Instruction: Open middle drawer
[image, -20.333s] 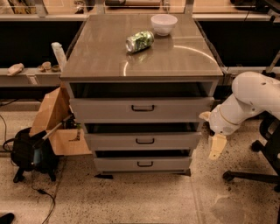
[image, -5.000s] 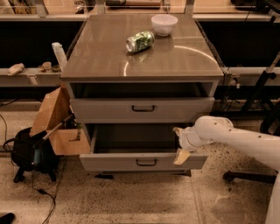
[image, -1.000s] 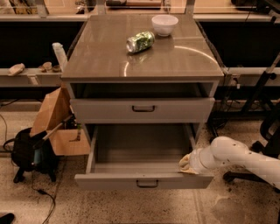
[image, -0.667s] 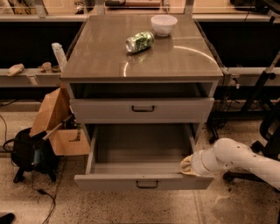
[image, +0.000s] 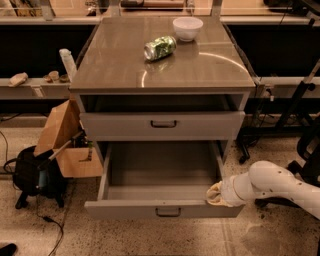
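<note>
Camera view: pincer (image: 214, 194) at middle drawer (image: 161, 210) corner

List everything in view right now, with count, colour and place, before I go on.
grey metal drawer cabinet with flat top: one, grey, centre of view
white round bowl: one, white, back of the cabinet top, right of centre
crushed green drink can: one, green, on its side on the top, front-left of the bowl
top light-grey drawer with black bar handle: one, light grey, under the cabinet top
middle light-grey drawer with small black bar handle: one, light grey, pulled out toward the camera
brown cardboard box: one, brown, floor left of the cabinet
black bag: one, black, floor, far left
white robot arm: one, white, reaching in from the right
end effector: one, pale, at the middle drawer's right front corner
</note>
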